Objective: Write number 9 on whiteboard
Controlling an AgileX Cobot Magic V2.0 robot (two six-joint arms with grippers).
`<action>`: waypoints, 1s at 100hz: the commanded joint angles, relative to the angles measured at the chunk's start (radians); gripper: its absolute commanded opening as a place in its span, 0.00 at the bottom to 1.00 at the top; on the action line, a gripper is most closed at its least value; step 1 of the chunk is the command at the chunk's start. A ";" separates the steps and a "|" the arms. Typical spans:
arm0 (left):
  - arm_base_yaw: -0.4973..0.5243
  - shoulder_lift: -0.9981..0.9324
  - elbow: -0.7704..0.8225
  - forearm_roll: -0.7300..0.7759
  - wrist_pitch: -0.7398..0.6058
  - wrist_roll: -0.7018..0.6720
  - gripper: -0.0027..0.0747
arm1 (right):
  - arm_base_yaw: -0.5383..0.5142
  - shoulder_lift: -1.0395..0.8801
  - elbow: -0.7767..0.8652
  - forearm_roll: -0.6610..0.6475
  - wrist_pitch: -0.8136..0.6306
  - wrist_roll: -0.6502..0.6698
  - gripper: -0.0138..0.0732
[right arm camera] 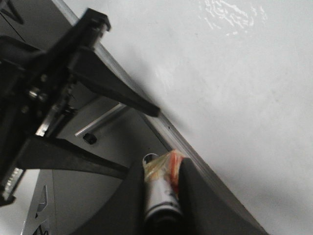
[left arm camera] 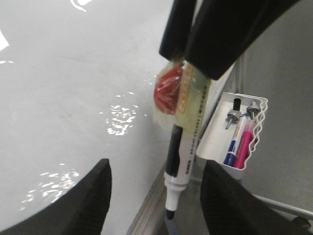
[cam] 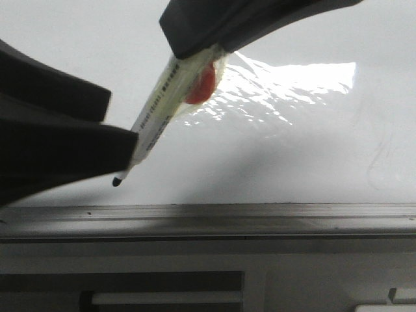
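The whiteboard [cam: 279,162] fills the front view, glossy white with a bright glare patch and a grey rail [cam: 260,218] along its near edge. No number 9 shows on it in any view. My right gripper [cam: 195,51] comes in from above, shut on a black marker [cam: 159,114] wrapped in yellowish tape with a red blob. The marker slants down and to the left, its tip [cam: 117,182] close over the board just above the rail; I cannot tell whether it touches. My left gripper [left arm camera: 156,169] stands open either side of the marker [left arm camera: 176,156], holding nothing.
A white plastic tray [left arm camera: 217,134] hangs off the board's edge and holds a blue marker [left arm camera: 234,142] and a pink marker [left arm camera: 244,147]. A faint grey smudge [cam: 374,169] marks the board's right side. Below the rail is a grey frame [cam: 195,260].
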 commanded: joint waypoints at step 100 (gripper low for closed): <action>0.002 -0.390 -0.024 -0.124 0.211 -0.020 0.53 | -0.298 0.187 -0.322 -0.011 -0.038 -0.010 0.08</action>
